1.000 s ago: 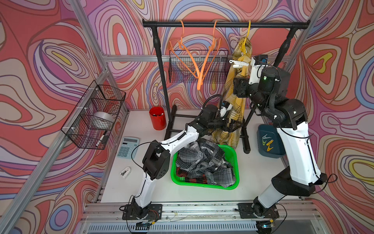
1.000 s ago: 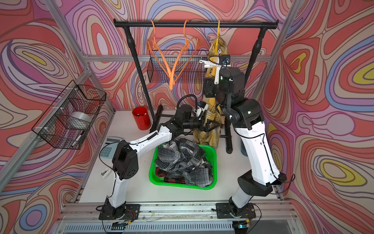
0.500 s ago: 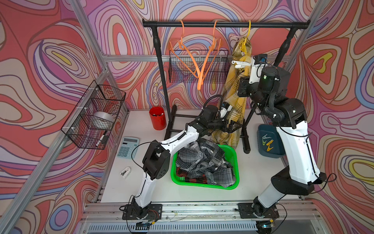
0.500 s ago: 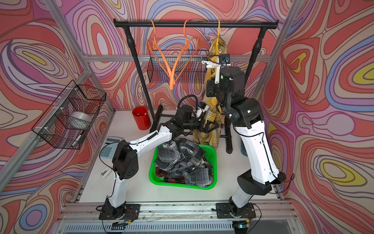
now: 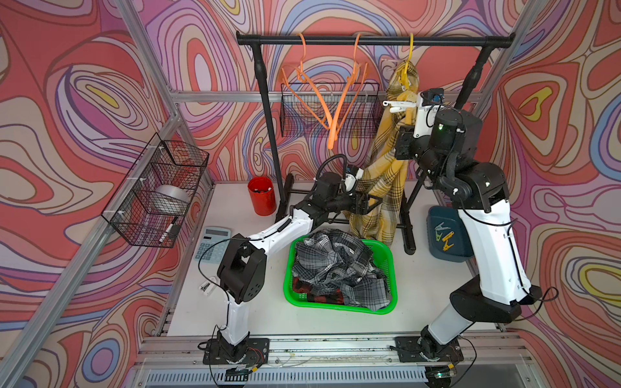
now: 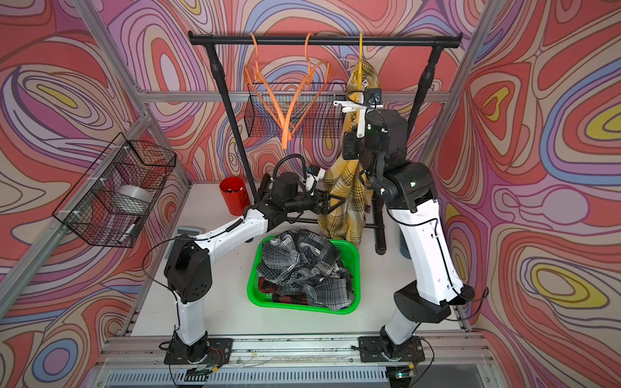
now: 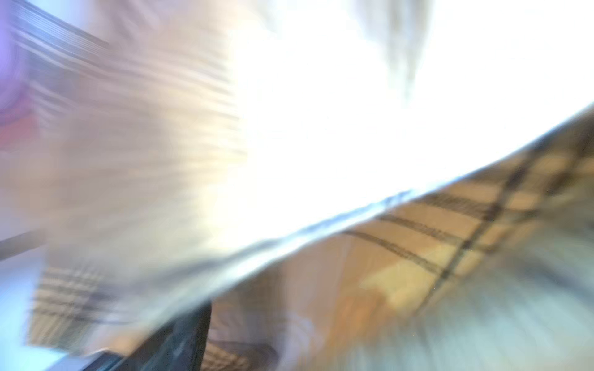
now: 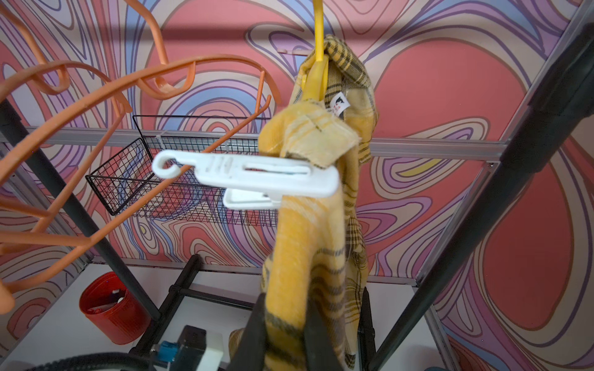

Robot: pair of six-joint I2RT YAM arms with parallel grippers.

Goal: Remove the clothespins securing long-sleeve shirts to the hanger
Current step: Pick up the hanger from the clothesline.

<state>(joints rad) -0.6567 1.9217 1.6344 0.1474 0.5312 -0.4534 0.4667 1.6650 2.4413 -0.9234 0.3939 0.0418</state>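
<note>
Red cup beside black rack post; calculator flat on table; wire basket on frame.

Left wrist view is smeared — only the yellow plaid shirt reads. Tips of the left claw vanish in its folds — the red shirt lies mostly buried in the basket.

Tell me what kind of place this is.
Likely a robot test cell staged as a laundry corner: an aluminium frame with swirl-printed walls, a black garment rack holding a yellow plaid shirt, and a green basket of crumpled shirts.
</note>
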